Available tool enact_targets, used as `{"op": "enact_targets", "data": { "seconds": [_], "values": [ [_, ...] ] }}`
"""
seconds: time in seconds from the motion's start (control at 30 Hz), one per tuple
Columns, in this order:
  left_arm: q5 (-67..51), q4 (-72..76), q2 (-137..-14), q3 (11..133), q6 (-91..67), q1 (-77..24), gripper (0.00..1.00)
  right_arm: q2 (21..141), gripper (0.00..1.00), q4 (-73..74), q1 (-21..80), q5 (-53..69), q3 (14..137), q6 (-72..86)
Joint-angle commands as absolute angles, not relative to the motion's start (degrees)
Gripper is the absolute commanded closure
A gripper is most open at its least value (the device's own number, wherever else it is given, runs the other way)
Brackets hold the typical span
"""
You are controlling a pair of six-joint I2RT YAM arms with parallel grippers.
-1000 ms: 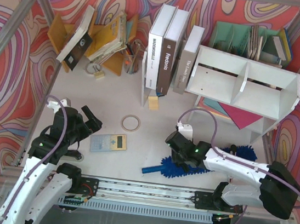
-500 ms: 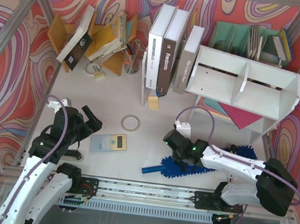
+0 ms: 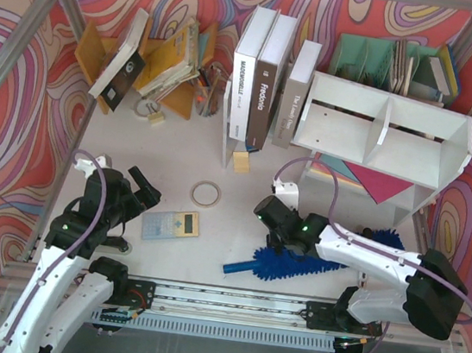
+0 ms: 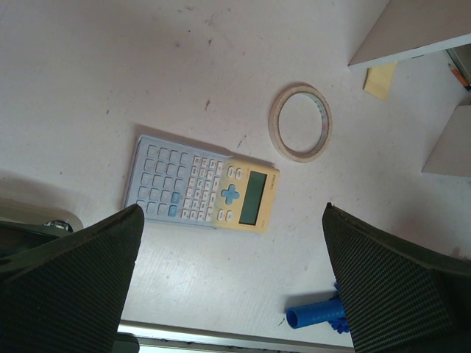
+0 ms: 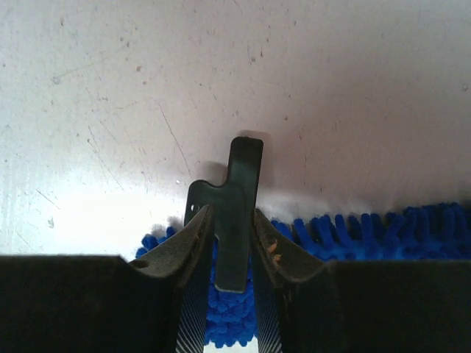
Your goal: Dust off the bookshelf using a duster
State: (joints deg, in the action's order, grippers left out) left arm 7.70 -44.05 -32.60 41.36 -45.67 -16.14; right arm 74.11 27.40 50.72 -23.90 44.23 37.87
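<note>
The duster lay on the surface just in front of the bookshelf. The right gripper pinched a small black clip above the fibres; a lift risked raising the clip alone. The left gripper stood wide, empty.

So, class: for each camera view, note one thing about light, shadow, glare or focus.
Top external: even light, no harsh glare, the bookshelf crisp. Left wrist: calculator sharp, the near fingers dark and soft-edged. Right wrist: bright glare on the table, black clip casting a shadow to its right.
</note>
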Motion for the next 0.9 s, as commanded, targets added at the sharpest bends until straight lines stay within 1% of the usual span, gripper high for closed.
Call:
{"op": "enact_targets", "data": {
  "seconds": [0.0, 0.03, 0.07, 0.13, 0.33, 0.47, 0.6, 0.87],
  "values": [
    [7.7, -45.3, -31.6, 40.5, -45.6, -16.3, 0.02, 76.5, 0.69, 27.3, 51.1, -27.9, 47.5, 36.6],
    [7.7, -45.5, -31.4, 40.6, -45.6, -16.3, 0.02, 77.1, 0.69, 27.7, 51.0, -27.8, 48.1, 36.5],
    [7.7, -45.7, -31.2, 40.7, -45.5, -16.3, 0.02, 77.3, 0.67, 28.0, 51.0, -27.3, 48.5, 36.3],
    [7.8, -46.2, -30.9, 40.7, -45.5, -16.3, 0.02, 76.8, 0.58, 28.7, 51.0, -26.5, 48.3, 36.7],
    [7.8, -45.5, -30.8, 40.3, -45.8, -16.3, 0.02, 76.6, 0.39, 26.1, 51.0, -21.5, 45.3, 35.7],
    [7.7, -45.7, -31.3, 40.4, -45.6, -16.3, 0.02, 77.7, 0.32, 22.9, 51.0, -19.0, 44.0, 35.8],
    [7.7, -45.7, -30.7, 40.2, -45.6, -16.3, 0.02, 81.4, 0.31, 22.9, 51.0, -20.0, 44.7, 36.2],
    [7.8, -45.9, -30.6, 40.2, -45.7, -16.3, 0.02, 83.9, 0.32, 21.8, 50.2, -21.1, 44.3, 35.6]
  ]
}}
